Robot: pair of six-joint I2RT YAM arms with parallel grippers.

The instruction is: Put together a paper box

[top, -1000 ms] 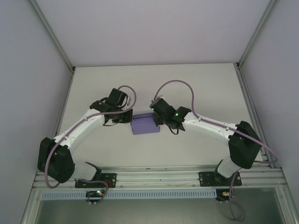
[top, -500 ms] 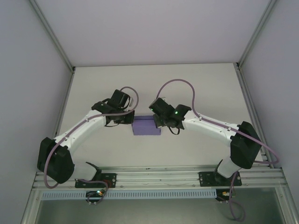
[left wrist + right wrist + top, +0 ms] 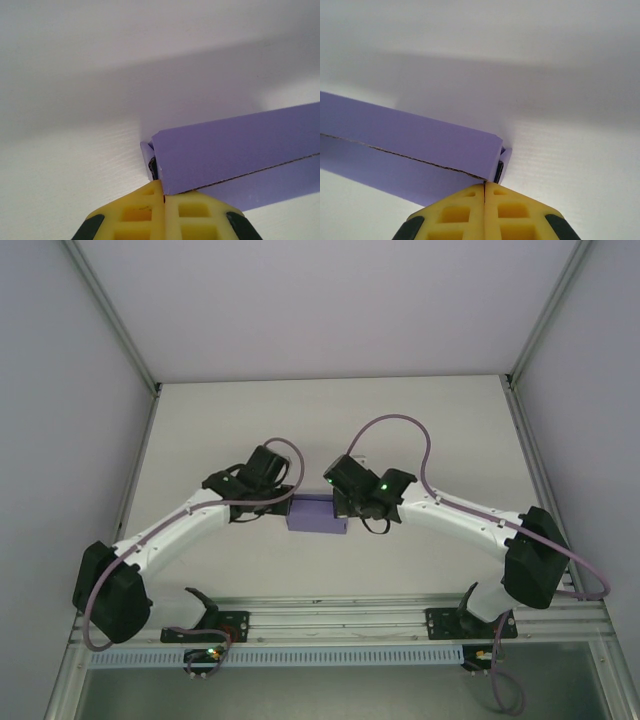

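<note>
The left gripper [image 3: 164, 187] and right gripper [image 3: 485, 186] are pinching opposite end edges of the paper box [image 3: 316, 514]; bare white table [image 3: 420, 420] is surrounding it.

Left end effector [image 3: 284, 502] and paper box [image 3: 316, 515] shifted right.

CAMERA PLACEMENT

Top external camera: high at the near edge, looking down over the whole table [image 3: 330, 415]. Left and right wrist cameras: very close, low, facing opposite ends of the paper box [image 3: 316, 516], the shared area.
</note>
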